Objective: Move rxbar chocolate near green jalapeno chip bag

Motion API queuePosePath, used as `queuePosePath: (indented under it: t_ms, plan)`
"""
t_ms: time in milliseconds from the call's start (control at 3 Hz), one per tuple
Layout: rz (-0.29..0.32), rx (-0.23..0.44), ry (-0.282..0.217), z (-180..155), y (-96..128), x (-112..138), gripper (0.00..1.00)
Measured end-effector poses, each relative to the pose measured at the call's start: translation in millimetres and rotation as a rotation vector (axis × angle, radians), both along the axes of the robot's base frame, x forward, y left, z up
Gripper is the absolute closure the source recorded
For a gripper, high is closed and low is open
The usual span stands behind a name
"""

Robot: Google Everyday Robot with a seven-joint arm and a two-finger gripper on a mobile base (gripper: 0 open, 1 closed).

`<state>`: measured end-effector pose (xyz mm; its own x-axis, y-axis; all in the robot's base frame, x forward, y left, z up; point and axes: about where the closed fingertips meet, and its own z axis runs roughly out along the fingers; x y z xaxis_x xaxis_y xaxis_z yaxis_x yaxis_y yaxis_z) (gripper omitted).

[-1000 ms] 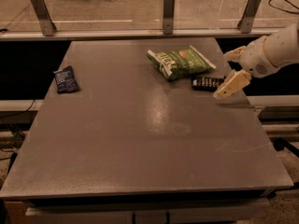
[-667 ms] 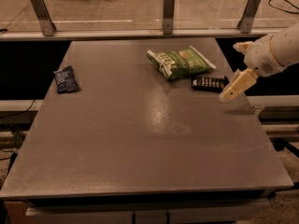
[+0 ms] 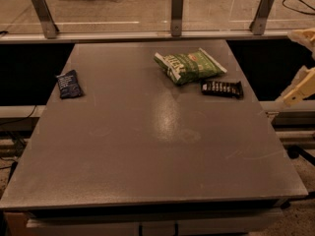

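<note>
The rxbar chocolate (image 3: 222, 88), a flat black wrapper with white lettering, lies on the grey table (image 3: 147, 146) near its right edge. It sits just right of and slightly below the green jalapeno chip bag (image 3: 189, 66), close to it but apart. My gripper (image 3: 299, 90) is at the far right edge of the view, off the table's right side and well right of the bar, holding nothing.
A small dark blue packet (image 3: 68, 84) lies near the table's left edge. A rail with three metal posts (image 3: 176, 11) runs behind the table's far edge. Chair legs stand on the floor beyond.
My gripper has drawn back to the right, away from the bar and off the table. The bar and the chip bag have not moved.
</note>
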<state>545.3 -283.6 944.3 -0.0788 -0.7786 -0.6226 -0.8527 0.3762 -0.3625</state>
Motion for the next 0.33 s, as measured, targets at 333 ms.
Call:
queuePosePath:
  t_ms: [333]
  plan:
    - [0.006, -0.001, 0.0, 3.7, -3.3, -6.1, 0.0]
